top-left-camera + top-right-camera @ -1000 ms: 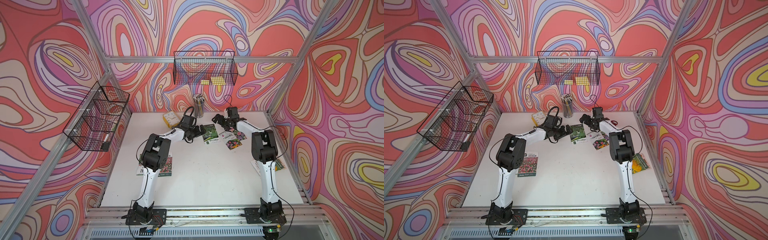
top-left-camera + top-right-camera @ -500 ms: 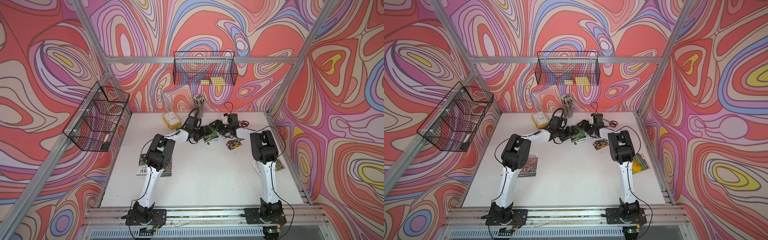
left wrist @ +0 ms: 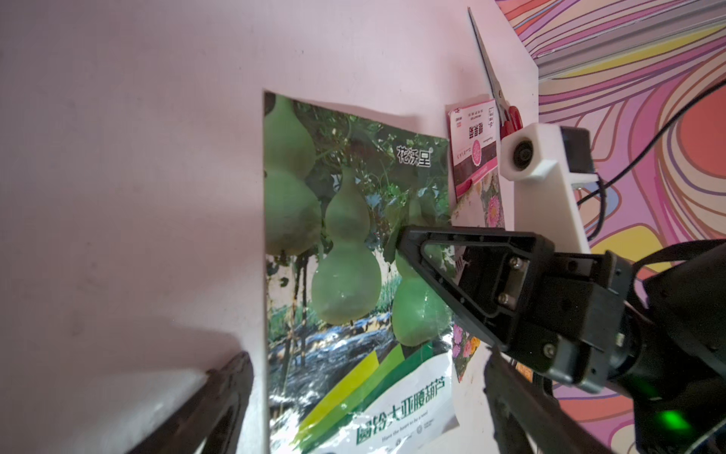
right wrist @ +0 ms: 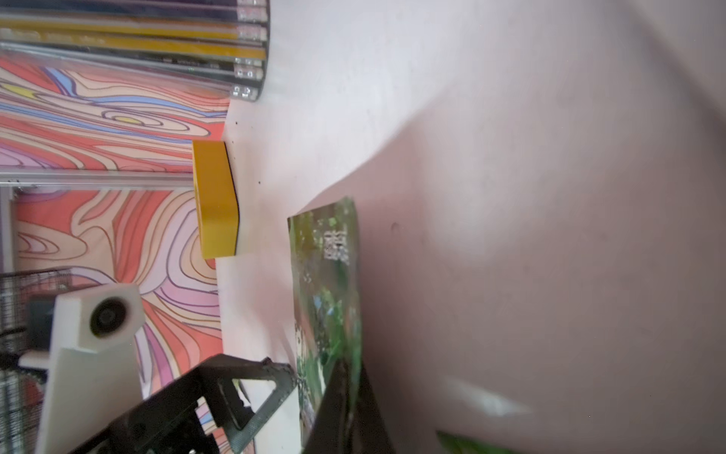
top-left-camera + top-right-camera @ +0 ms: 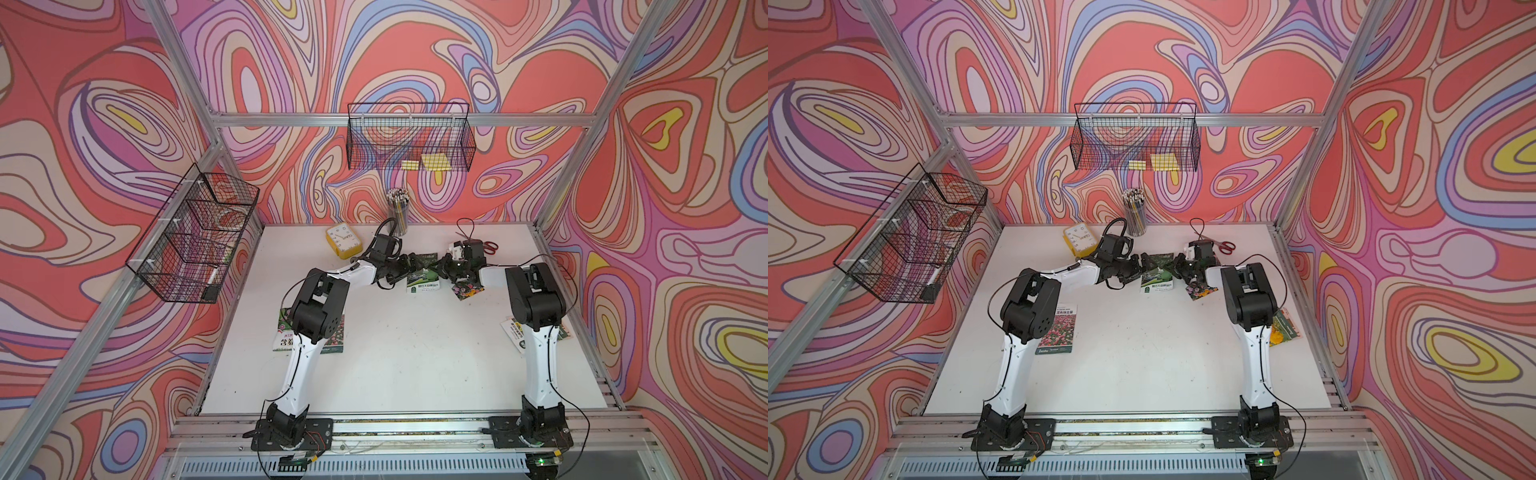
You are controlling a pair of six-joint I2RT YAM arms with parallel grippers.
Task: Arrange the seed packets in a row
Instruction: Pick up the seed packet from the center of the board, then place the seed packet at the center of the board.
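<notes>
A gourd-printed seed packet [image 5: 424, 277] [image 5: 1158, 277] lies at the back middle of the white table. In the left wrist view its gourd picture [image 3: 345, 255] fills the middle, and my left gripper [image 3: 367, 365] stands open with one finger on each side of its label end. My right gripper [image 4: 341, 393] is shut on the opposite edge of that packet, which tilts up between its fingers. A flower packet [image 5: 467, 289] lies just right of it, and a pink-labelled one [image 3: 473, 149] lies further back. Another packet [image 5: 1059, 328] lies under the left arm and one [image 5: 1283, 328] behind the right arm.
A yellow-cased clock [image 5: 345, 243], a cup of pencils [image 5: 398, 212] and red-handled scissors [image 5: 490, 247] stand along the back of the table. A wire basket [image 5: 409, 143] with yellow pads hangs on the back wall, another basket [image 5: 195, 245] on the left wall.
Both grippers came together at the gourd packet from either side. The right gripper closed on the packet's edge; the left stayed open.
</notes>
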